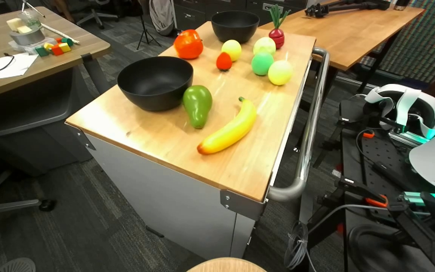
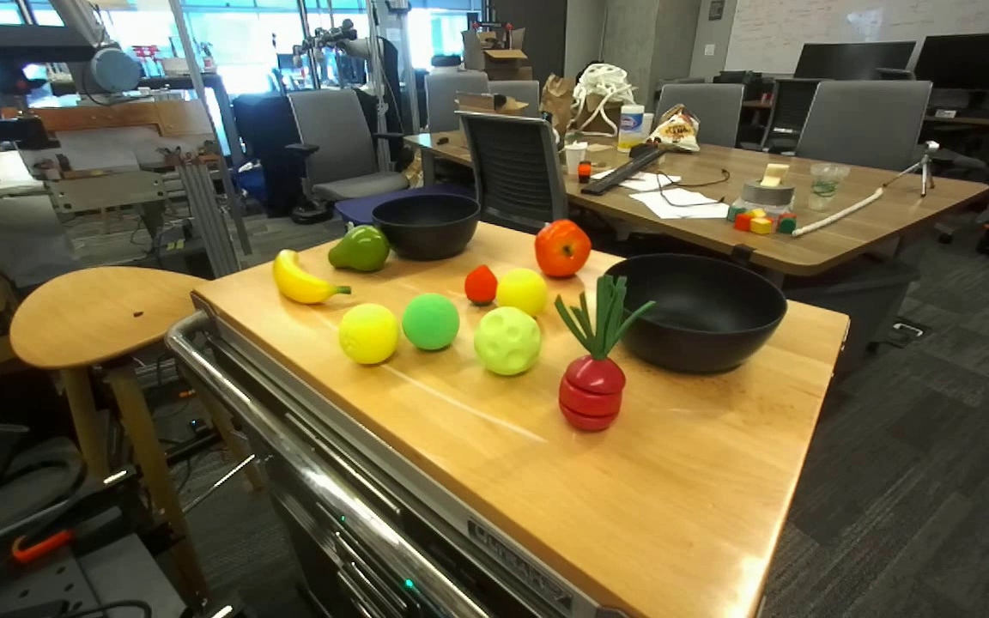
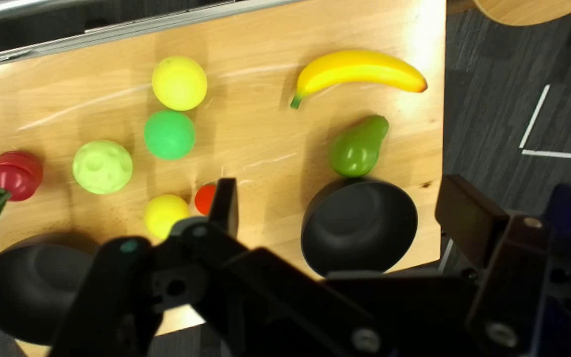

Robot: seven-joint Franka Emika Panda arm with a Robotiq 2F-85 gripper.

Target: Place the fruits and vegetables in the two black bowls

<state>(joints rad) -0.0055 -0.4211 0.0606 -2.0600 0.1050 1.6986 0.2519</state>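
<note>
Two black bowls stand on the wooden cart top, one [image 1: 155, 85] beside the green pear-shaped fruit [image 1: 197, 105], the other [image 2: 700, 309] near the red root vegetable [image 2: 591, 395] with green leaves. Both look empty. A yellow banana [image 1: 230, 128] lies near one end. Between are a large red-orange fruit [image 2: 562, 248], a small red fruit [image 2: 481, 284], two yellow balls [image 2: 368, 333] [image 2: 521, 293], a green ball [image 2: 431, 322] and a pitted light-green ball [image 2: 507, 341]. My gripper [image 3: 342, 191] is open and empty, above the bowl by the pear-shaped fruit; exterior views do not show it.
A metal handle rail [image 1: 315, 124] runs along one long side of the cart. A wooden stool [image 2: 108, 309] stands by the banana end. A table with papers and coloured blocks [image 2: 761, 221] stands beyond the cart.
</note>
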